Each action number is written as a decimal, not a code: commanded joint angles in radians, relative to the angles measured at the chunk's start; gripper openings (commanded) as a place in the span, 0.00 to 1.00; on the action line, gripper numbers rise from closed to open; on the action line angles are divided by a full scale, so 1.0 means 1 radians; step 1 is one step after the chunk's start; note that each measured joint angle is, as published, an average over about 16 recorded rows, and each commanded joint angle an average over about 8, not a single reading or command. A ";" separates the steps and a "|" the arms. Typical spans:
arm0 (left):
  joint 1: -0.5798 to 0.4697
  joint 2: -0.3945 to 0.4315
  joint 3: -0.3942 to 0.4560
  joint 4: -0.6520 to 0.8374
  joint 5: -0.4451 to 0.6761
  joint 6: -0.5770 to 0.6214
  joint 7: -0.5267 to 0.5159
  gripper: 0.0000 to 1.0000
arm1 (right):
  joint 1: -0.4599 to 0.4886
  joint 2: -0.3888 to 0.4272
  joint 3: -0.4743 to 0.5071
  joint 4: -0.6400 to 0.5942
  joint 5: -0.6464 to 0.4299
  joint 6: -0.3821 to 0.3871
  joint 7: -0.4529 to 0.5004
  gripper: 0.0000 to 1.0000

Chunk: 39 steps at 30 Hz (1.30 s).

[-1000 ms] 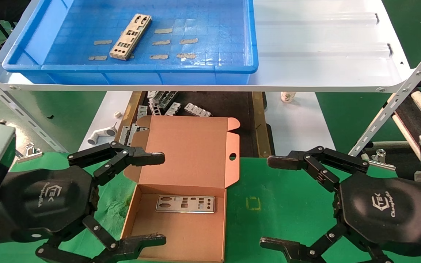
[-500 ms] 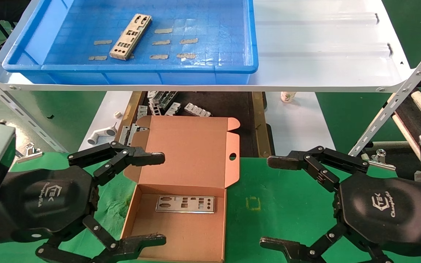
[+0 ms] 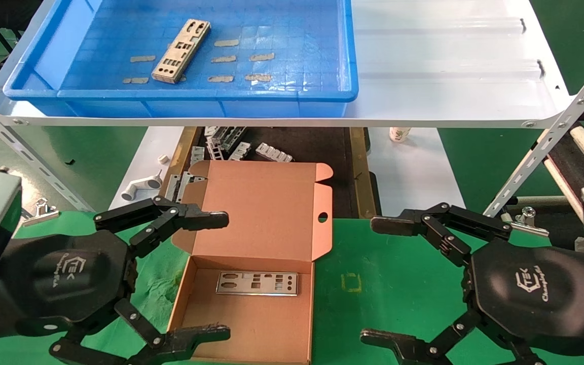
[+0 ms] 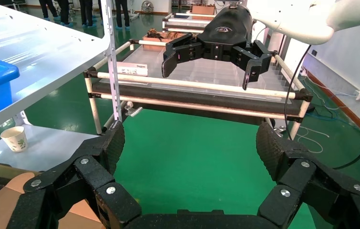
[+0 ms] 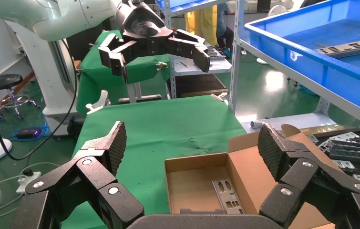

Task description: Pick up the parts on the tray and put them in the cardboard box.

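One part [image 3: 181, 50] in blue tray [image 3: 180, 94], another part [image 3: 257, 283] in cardboard box [image 3: 251, 314]; both end effectors spread.

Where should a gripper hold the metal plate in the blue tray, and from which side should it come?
Probably from above, across the narrow width near the middle of the plate. It lies flat and slanted on the tray floor, so turn the fingers to close on its two long edges.

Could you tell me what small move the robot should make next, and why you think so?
Probably raise the left gripper toward the part lying in the tray. One plate already lies in the cardboard box, both grippers are open and empty beside the box, and that part sits toward the robot's left of the tray, on the left arm's side. The right gripper can stay put.
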State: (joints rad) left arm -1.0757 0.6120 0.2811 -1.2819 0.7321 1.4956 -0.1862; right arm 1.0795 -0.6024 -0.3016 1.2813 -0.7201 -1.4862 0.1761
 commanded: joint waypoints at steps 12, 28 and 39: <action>0.000 0.000 0.000 0.000 0.000 0.000 0.000 1.00 | 0.000 0.000 0.000 0.000 0.000 0.000 0.000 1.00; 0.000 0.000 0.000 0.000 0.000 0.000 0.000 1.00 | 0.000 0.000 0.000 0.000 0.000 0.000 0.000 1.00; 0.000 0.000 0.000 0.000 0.000 0.000 0.000 1.00 | 0.000 0.000 0.000 0.000 0.000 0.000 0.000 1.00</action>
State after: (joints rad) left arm -1.0757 0.6120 0.2811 -1.2819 0.7320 1.4956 -0.1862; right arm 1.0795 -0.6024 -0.3016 1.2813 -0.7199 -1.4862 0.1761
